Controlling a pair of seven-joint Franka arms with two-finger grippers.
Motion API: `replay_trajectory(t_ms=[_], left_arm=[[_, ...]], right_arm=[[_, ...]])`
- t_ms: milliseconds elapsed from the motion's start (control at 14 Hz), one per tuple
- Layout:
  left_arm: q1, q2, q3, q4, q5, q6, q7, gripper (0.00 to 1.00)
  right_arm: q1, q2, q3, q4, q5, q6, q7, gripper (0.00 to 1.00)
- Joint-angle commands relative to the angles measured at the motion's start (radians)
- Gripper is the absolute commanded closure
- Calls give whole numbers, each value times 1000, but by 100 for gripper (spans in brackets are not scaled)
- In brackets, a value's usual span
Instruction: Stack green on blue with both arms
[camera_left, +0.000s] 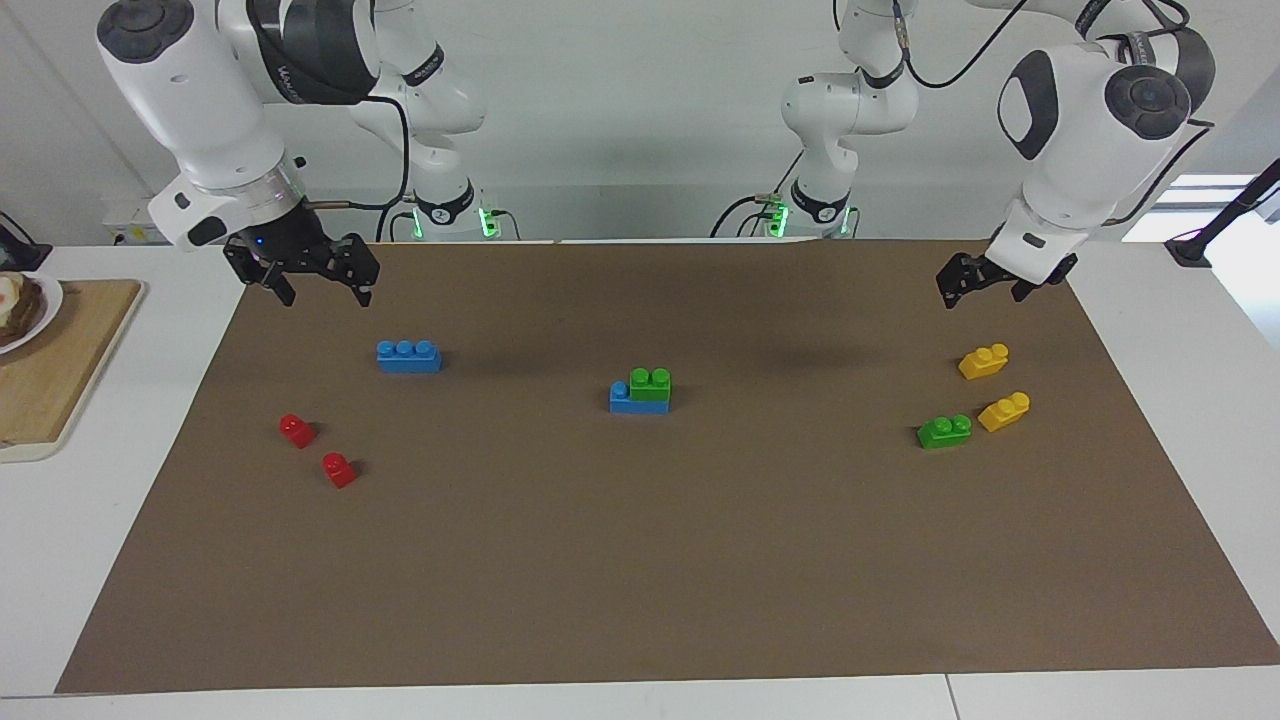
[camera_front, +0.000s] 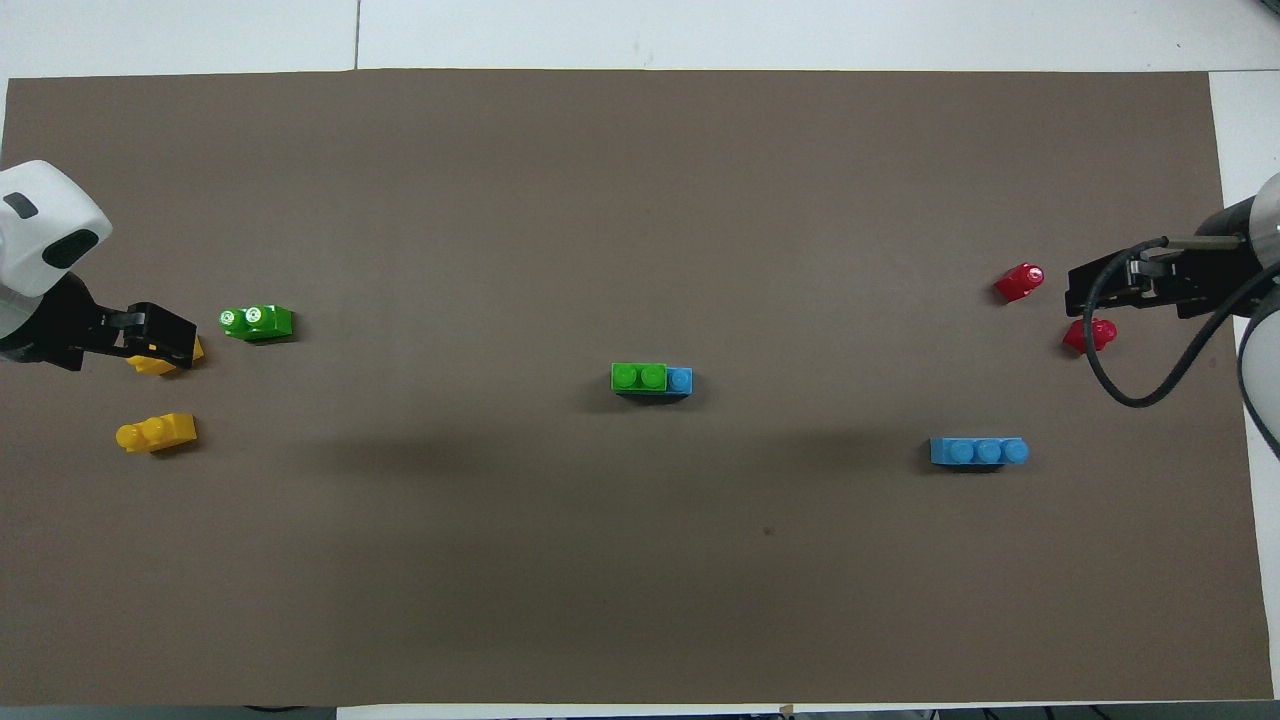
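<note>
A brown mat (camera_left: 640, 560) is covering the white table (camera_left: 120, 560) under a pale wall. At the mat's centre, a green brick (camera_left: 651, 386) is sitting on a blue brick (camera_left: 632, 402). The right gripper (camera_left: 318, 290), jaws spread and empty, is hovering at the spare blue brick's (camera_left: 409, 356) eleven o'clock. The left gripper (camera_left: 985, 287), likewise open and empty, is hanging at twelve o'clock above the yellow bricks (camera_left: 984, 361).

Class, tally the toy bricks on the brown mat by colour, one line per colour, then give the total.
Blue bricks: 2 (one alone, one under a green brick)
Green bricks: 2 (one stacked on blue, one loose)
Yellow bricks: 2
Red bricks: 2
Total: 8
</note>
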Motion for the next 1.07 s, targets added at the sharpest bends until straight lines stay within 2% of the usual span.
replay_trajectory(t_ms=[0,143,1000], left_arm=[[40,-21,-8,-20,-88,30,-4,0],[36,-21,-8,-20,-99,28,-69,0],[37,-10,-17,41,-90,25,-51,0]], right_arm=[[-15,-6,9,4,-26,-16,-27,0],[-15,-6,9,4,-26,-18,-27,0],[-14,-6,9,4,-26,-16,-25,0]])
